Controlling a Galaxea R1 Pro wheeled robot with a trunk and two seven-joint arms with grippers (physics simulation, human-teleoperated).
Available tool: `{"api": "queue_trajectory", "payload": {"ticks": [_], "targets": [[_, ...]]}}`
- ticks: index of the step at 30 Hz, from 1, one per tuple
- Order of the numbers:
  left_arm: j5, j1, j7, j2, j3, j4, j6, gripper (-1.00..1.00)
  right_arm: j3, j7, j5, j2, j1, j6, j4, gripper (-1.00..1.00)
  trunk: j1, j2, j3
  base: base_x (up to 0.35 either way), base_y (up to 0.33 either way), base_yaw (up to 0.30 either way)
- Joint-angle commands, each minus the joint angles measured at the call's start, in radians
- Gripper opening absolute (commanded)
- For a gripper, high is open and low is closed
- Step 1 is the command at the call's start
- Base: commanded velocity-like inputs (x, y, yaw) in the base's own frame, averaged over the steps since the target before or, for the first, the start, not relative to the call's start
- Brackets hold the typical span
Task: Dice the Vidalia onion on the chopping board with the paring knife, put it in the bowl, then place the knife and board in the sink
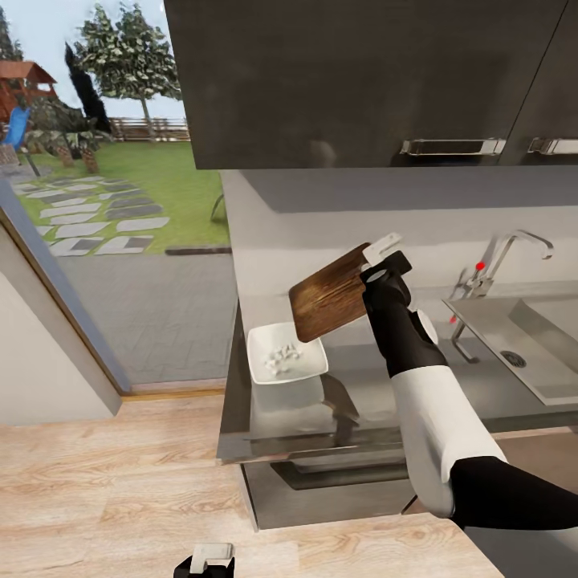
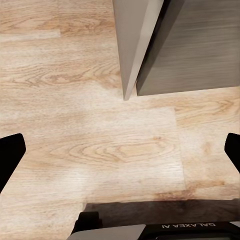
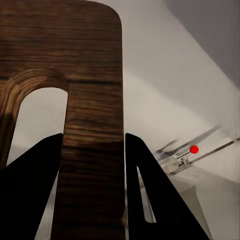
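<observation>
My right gripper (image 1: 385, 258) is shut on the handle end of the brown chopping board (image 1: 329, 301), holding it tilted in the air above the grey countertop (image 1: 361, 405). Through the right wrist view, the dark fingers clamp the board (image 3: 90, 100) beside its slot hole. Just left of and below the board, the white bowl (image 1: 258, 359) rests on the counter with whitish diced onion (image 1: 282, 357) inside. To the right lies the steel sink (image 1: 554, 377) with its tap (image 1: 514, 245). The paring knife is out of view. Low over the wooden floor, my left gripper (image 1: 207, 558) is open and holds nothing (image 2: 122, 152).
Dark upper cabinets with metal handles (image 1: 453, 147) hang over the counter. A large glass window (image 1: 88, 209) to the garden stands at the left. The counter's end panel (image 2: 135, 50) rises from the floor (image 1: 120, 482) near my left arm.
</observation>
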Motion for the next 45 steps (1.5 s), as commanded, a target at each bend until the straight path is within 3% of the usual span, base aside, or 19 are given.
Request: {"api": "queue_trajectory", "payload": {"ticks": [1,7,9,11,12,14,16,18,22,28,34,45], "targets": [[-0.002,-0.002,0.005,0.000,-0.003,0.004,-0.007,1.00,-0.001,0.010,0.010,0.001,-0.001,0.003,-0.001,-1.00,0.000,-0.002,-0.002,0.000,0.000,0.000],[-0.002,-0.002,0.005,-0.002,-0.003,0.004,-0.007,1.00,-0.009,0.015,0.001,0.001,-0.001,0.003,-0.033,-1.00,0.000,-0.002,-0.002,0.000,0.000,0.000],[-0.002,-0.002,0.005,-0.002,-0.003,0.004,-0.007,1.00,-0.033,0.020,-0.021,0.001,-0.001,0.002,-0.044,-1.00,0.000,-0.002,-0.002,0.000,0.000,0.000],[-0.001,-0.002,0.005,-0.002,-0.003,0.004,-0.007,1.00,-0.098,0.028,-0.078,0.001,-0.001,0.001,-0.054,-1.00,0.000,-0.002,-0.002,0.000,0.000,0.000],[-0.001,-0.002,0.005,-0.002,-0.003,0.004,-0.007,1.00,-0.161,0.043,-0.138,-0.006,-0.001,0.001,-0.059,-1.00,0.000,-0.002,-0.002,0.000,0.000,0.000],[-0.001,-0.002,0.005,-0.001,-0.003,0.005,-0.007,1.00,-0.245,0.113,-0.258,-0.066,-0.001,0.000,-0.063,-1.00,0.000,-0.002,-0.002,0.000,0.000,0.000],[-0.001,-0.002,0.005,-0.001,-0.003,0.005,-0.007,1.00,-0.263,0.174,-0.321,-0.115,-0.001,0.001,-0.063,-1.00,0.000,-0.002,-0.002,0.000,0.000,0.000],[-0.001,-0.002,0.005,-0.001,-0.003,0.005,-0.007,1.00,-0.270,0.206,-0.352,-0.143,-0.001,0.001,-0.063,-1.00,0.000,-0.002,-0.002,0.000,0.000,0.000],[-0.001,-0.002,0.005,-0.001,-0.003,0.005,-0.007,1.00,-0.282,0.230,-0.370,-0.162,-0.001,-0.002,-0.058,-1.00,0.000,-0.002,-0.002,0.000,0.000,0.000],[-0.001,-0.002,0.006,0.000,-0.003,0.005,-0.007,1.00,-0.300,0.235,-0.373,-0.170,0.000,-0.016,-0.046,-1.00,0.000,-0.002,-0.002,0.000,0.000,0.000],[-0.001,-0.002,0.003,0.000,-0.003,0.005,-0.007,1.00,-0.311,0.230,-0.373,-0.206,0.000,-0.108,0.012,-1.00,0.000,-0.002,-0.002,0.000,0.000,0.000],[-0.002,-0.002,0.002,0.001,-0.003,0.004,-0.007,1.00,-0.332,0.230,-0.373,-0.212,-0.001,-0.144,0.050,-1.00,0.000,-0.002,-0.002,0.000,0.000,0.000]]}}
